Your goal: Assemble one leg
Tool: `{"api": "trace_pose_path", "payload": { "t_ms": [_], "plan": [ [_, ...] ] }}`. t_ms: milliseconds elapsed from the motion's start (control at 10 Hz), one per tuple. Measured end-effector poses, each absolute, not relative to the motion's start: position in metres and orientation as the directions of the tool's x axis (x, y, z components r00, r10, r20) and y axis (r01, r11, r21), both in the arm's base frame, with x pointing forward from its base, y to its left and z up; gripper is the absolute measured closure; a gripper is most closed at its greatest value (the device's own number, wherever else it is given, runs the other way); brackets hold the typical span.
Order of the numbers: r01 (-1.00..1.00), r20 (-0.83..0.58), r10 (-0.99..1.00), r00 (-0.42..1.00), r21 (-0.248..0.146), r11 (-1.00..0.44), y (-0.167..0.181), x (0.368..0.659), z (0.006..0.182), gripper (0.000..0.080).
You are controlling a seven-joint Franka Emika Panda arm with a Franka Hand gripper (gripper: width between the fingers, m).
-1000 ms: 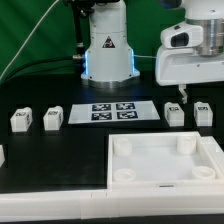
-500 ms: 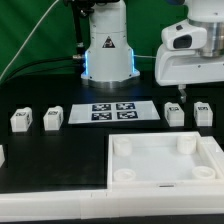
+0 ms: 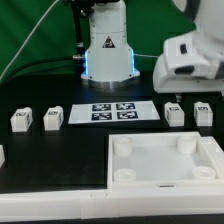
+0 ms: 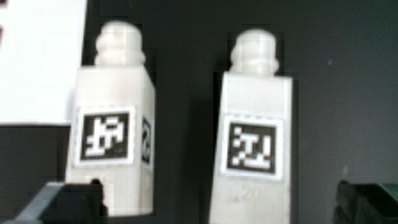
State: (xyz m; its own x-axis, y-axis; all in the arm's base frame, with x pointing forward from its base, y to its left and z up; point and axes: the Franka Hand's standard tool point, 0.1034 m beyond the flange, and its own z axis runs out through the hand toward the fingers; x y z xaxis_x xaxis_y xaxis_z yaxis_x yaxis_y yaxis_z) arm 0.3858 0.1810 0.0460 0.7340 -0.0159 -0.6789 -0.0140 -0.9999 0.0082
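Observation:
Four small white legs with tags lie on the black table: two at the exterior view's left [image 3: 20,120] [image 3: 52,118] and two at the right [image 3: 175,113] [image 3: 204,112]. My gripper [image 3: 177,97] hangs just above the right pair; its fingers are mostly hidden by the white hand. In the wrist view the two legs [image 4: 118,120] [image 4: 254,120] lie side by side with their round pegs pointing away. My gripper [image 4: 221,205] is open and empty, with dark fingertips [image 4: 71,200] on either side of the pair.
The large white tray [image 3: 165,183] with round corner sockets sits at the front right. The marker board [image 3: 112,112] lies in the middle, before the robot base [image 3: 108,50]. A white part shows at the left edge [image 3: 2,155].
The hand has turned above the right pair of legs and shifted a little in the exterior view. The legs, tray and marker board have not moved.

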Motion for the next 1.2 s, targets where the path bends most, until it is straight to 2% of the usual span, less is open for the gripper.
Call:
{"api": "trace_pose_path", "payload": {
  "t_ms": [600,1200],
  "plan": [
    [-0.002,-0.709,-0.018,0.705,0.023,-1.0,0.198,0.379,0.034,0.0151],
    [0.025,-0.733,0.02,0.68,-0.005,-1.0,0.199,0.377,0.025,0.0151]
  ]
}}
